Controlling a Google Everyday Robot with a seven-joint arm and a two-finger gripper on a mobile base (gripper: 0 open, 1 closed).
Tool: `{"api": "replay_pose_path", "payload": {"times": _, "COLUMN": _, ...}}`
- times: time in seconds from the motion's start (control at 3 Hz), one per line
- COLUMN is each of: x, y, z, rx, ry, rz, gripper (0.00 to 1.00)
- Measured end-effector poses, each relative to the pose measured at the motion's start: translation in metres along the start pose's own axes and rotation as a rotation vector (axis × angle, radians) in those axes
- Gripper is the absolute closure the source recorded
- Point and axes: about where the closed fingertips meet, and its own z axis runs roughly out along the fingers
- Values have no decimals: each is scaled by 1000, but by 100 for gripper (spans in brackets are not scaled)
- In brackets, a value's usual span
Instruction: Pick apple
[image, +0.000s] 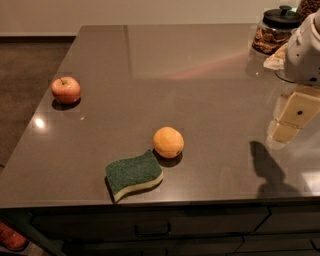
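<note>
The apple (66, 90) is small, red-pink with yellowish patches and a short dark stem. It sits upright on the dark countertop (200, 75) near its left edge. My gripper (292, 120) hangs from the white arm at the far right, above the counter and far from the apple. It holds nothing that I can see. Its shadow falls on the counter below it.
A smooth orange fruit (168, 142) sits near the front middle, with a green and yellow sponge (134, 174) just left of it by the front edge. A glass jar with a black lid (277, 30) stands at the back right. Floor lies beyond the left edge.
</note>
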Motion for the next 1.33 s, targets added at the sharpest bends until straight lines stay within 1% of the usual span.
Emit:
{"api": "replay_pose_path", "payload": {"times": 0.33, "x": 0, "y": 0, "z": 0, "rx": 0, "ry": 0, "rz": 0, "gripper": 0}}
{"api": "replay_pose_path", "payload": {"times": 0.67, "x": -16, "y": -13, "z": 11, "rx": -15, "ry": -28, "rz": 10, "gripper": 0}}
{"api": "replay_pose_path", "payload": {"times": 1.0, "x": -44, "y": -31, "z": 30, "rx": -35, "ry": -93, "rz": 37, "gripper": 0}}
{"api": "replay_pose_path", "payload": {"times": 1.33, "x": -84, "y": -48, "z": 49, "rx": -61, "ry": -191, "rz": 65, "gripper": 0}}
